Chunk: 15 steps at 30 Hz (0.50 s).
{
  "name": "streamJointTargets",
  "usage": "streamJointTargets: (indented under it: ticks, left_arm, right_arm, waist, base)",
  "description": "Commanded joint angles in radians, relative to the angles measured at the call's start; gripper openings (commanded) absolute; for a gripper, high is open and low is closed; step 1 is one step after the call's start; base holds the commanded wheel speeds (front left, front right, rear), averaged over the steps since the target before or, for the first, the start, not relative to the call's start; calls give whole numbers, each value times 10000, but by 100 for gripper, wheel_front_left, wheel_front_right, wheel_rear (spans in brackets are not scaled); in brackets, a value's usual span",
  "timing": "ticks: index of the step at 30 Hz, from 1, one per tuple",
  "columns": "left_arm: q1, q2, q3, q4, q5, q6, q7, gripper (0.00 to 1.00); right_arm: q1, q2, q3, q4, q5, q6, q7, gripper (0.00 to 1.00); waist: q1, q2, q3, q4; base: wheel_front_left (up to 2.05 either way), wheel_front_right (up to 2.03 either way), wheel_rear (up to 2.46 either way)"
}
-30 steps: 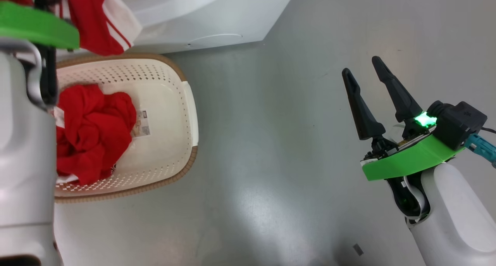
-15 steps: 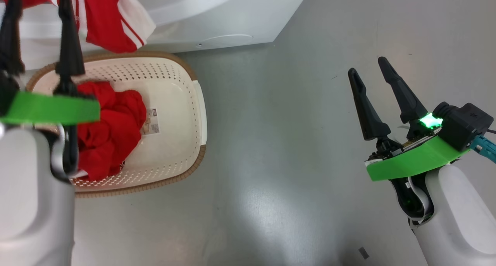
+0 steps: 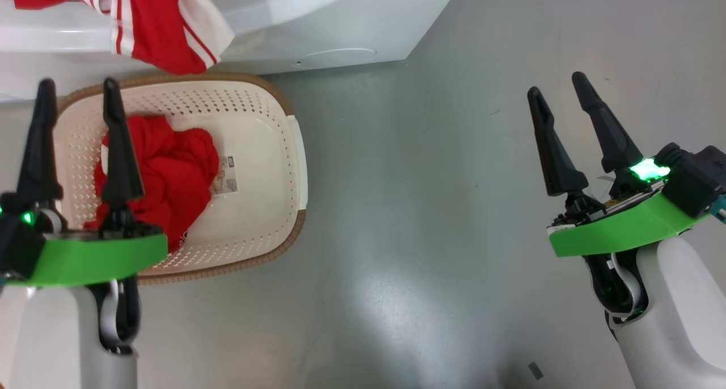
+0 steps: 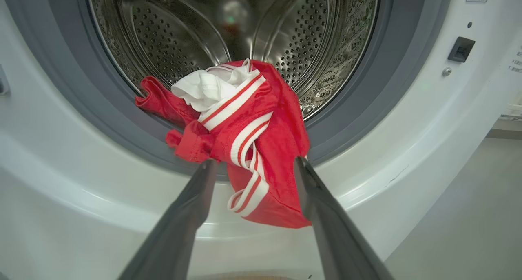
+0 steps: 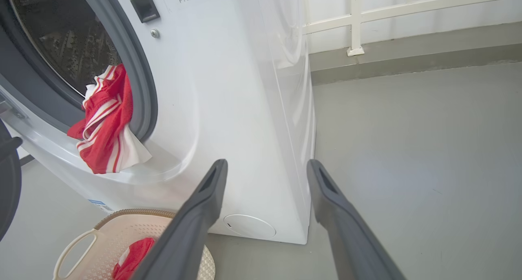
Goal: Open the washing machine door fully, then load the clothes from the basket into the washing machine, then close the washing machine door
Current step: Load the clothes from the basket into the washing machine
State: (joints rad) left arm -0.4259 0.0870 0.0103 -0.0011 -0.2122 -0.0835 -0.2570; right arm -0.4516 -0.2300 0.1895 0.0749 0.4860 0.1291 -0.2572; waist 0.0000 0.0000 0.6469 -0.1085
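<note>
Left pincer [image 3: 77, 83] drawn back over basket [image 3: 187, 100], wide like right pincer [image 3: 556, 84], basket label [image 3: 228, 173] unreadable

1. Upper left of the head view: clothes [image 3: 153, 32], bright red with white stripes and white trim.
2. Centre left: basket [image 3: 272, 151], cream-white, dotted with small holes, brown woven-look rim.
3. Left wrist view: white washing machine [image 4: 428, 121]; shiny steel drum [image 4: 314, 39] patterned with holes; grey rubber ring [image 4: 391, 67].
4. Head view, centre: plain grey floor [image 3: 425, 207].
</note>
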Motion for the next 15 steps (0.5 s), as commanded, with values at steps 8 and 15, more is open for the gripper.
streamJointTargets:
  ticks: [8,15]
  left_arm:
    - [944,-241,461,-518,130,-255,-47,100]
    - [989,-337,527,-493,200,-325,-47,100]
  right_arm:
    - [357,-79,-15,-490,-29,16,-46,100]
    - [411,-99,-117,-555,-58,16,-46,100]
  waist:
    - [0,0,70,79]
    - [0,0,52,112]
  base:
    - [0,0,0]
    - [0,0,0]
